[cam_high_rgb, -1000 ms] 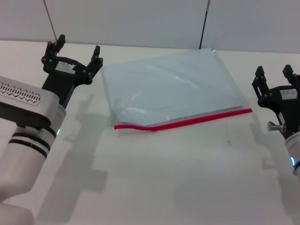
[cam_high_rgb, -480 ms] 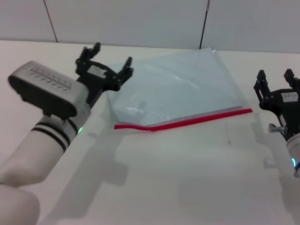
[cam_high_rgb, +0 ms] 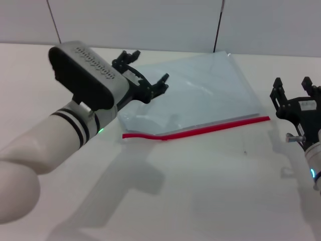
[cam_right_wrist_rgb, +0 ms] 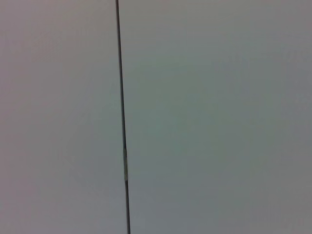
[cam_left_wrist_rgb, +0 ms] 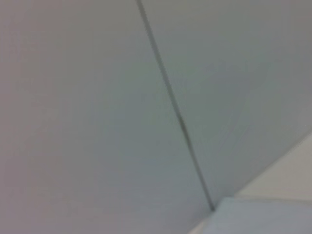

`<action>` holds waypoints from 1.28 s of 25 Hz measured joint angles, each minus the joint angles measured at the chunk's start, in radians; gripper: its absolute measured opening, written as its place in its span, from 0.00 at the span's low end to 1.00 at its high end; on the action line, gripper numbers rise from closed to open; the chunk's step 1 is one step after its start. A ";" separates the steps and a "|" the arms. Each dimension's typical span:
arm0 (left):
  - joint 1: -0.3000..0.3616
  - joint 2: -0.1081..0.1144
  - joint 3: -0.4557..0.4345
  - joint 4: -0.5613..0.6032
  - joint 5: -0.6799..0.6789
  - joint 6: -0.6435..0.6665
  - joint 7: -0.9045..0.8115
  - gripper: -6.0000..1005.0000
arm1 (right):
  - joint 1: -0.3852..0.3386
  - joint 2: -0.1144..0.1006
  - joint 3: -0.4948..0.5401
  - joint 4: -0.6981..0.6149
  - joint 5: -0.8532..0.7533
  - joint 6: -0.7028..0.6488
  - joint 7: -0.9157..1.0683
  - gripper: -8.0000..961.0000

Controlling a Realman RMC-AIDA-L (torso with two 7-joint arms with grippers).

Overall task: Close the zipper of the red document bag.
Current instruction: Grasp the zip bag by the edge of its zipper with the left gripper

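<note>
The document bag (cam_high_rgb: 200, 95) lies flat on the white table, a pale blue-grey translucent pouch. Its zipper (cam_high_rgb: 200, 129) is a thin red strip along the near long edge, bent slightly near its left end. My left gripper (cam_high_rgb: 146, 73) hovers open over the bag's far-left part, fingers spread and apart from the zipper. My right gripper (cam_high_rgb: 294, 88) stands open to the right of the bag, off its right end. In the left wrist view a corner of the bag (cam_left_wrist_rgb: 263, 217) shows; the right wrist view shows only wall.
The white table (cam_high_rgb: 210, 191) stretches in front of the bag. A grey panelled wall (cam_high_rgb: 150, 20) with dark seams rises behind the table's far edge.
My left arm has swung right and forward, from beside the bag's left edge to over its far-left part. The right gripper and the bag have stayed put.
</note>
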 joint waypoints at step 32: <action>-0.111 -0.086 -0.358 0.341 0.552 1.267 0.133 0.87 | 0.040 -0.002 0.006 0.002 0.014 -0.081 0.000 0.70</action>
